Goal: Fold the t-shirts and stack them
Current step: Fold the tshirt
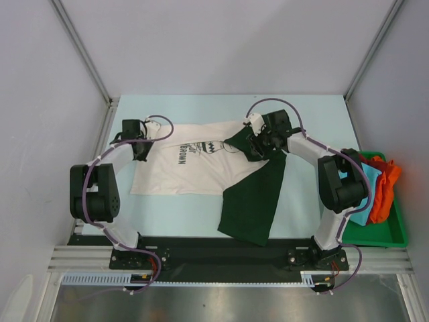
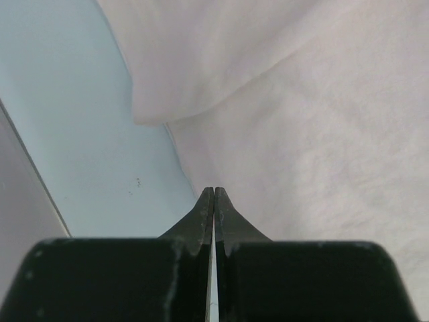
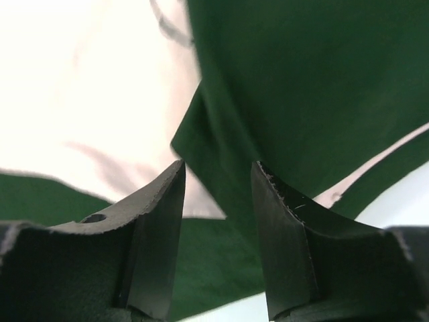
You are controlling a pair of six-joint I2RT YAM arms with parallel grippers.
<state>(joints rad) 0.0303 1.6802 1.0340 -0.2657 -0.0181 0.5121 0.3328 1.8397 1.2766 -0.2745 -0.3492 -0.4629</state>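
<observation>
Overhead view down from behind, left wrist close over cream t-shirt (image 1: pixel 174 176), right over its green sleeve

1 tee on the table, 2 grippers (image 1: pixel 142 149) (image 1: pixel 260 143), 1 tray (image 1: pixel 397 236).

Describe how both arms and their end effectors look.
Both the left arm and right arm have bulky black joint housings joined by white links, with a purple cable looping along each. The left end effector and right end effector have matte black fingers tapering to thin, wedge-like tips, slightly scuffed.
</observation>
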